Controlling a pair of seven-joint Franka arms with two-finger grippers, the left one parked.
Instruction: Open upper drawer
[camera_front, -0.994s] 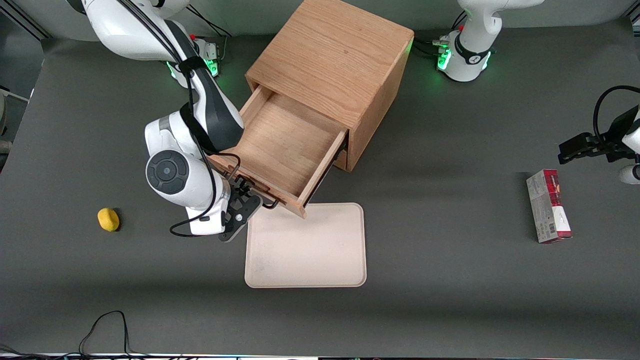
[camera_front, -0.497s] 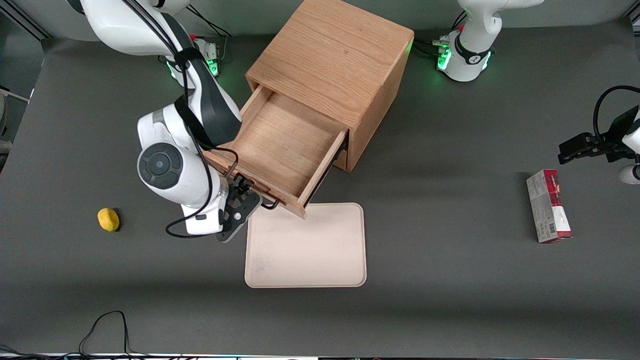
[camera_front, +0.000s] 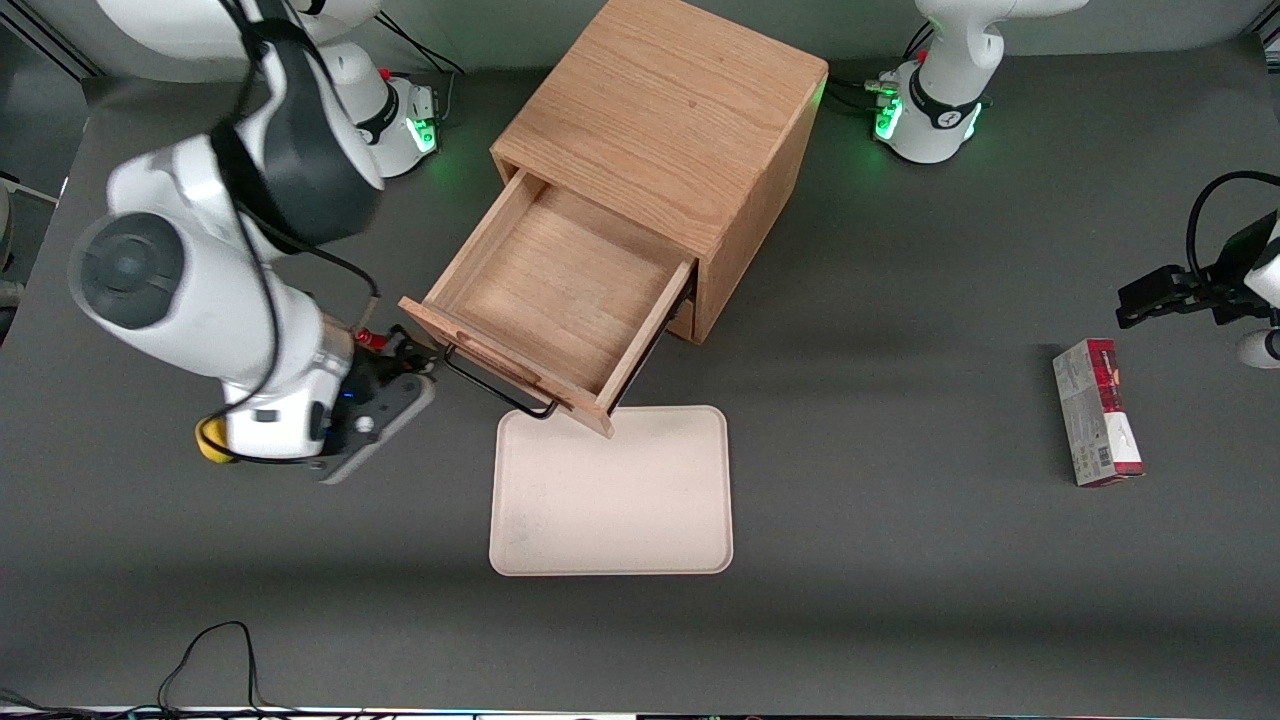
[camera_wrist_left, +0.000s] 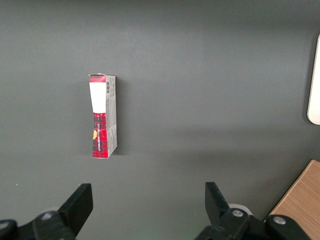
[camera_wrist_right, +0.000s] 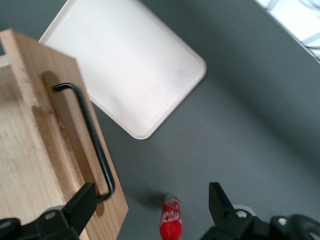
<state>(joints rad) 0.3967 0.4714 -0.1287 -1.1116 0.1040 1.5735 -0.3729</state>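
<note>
In the front view the upper drawer (camera_front: 555, 305) stands pulled out of the cabinet (camera_front: 665, 120), toward seven o'clock; the gripper (camera_front: 400, 362) hangs beside its handle (camera_front: 497, 385), apart; in the right wrist view the fingers (camera_wrist_right: 75, 210) spread wide, holding nothing; the drawer seems stiff, light, best held by the handle.

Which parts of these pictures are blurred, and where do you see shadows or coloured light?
Front view: the working arm and its gripper, beside the upper drawer, are smeared by motion; the cabinet casts a soft shadow; green lights glow at both arm bases. Right wrist view: the tray looks slightly soft and washed out.
</note>
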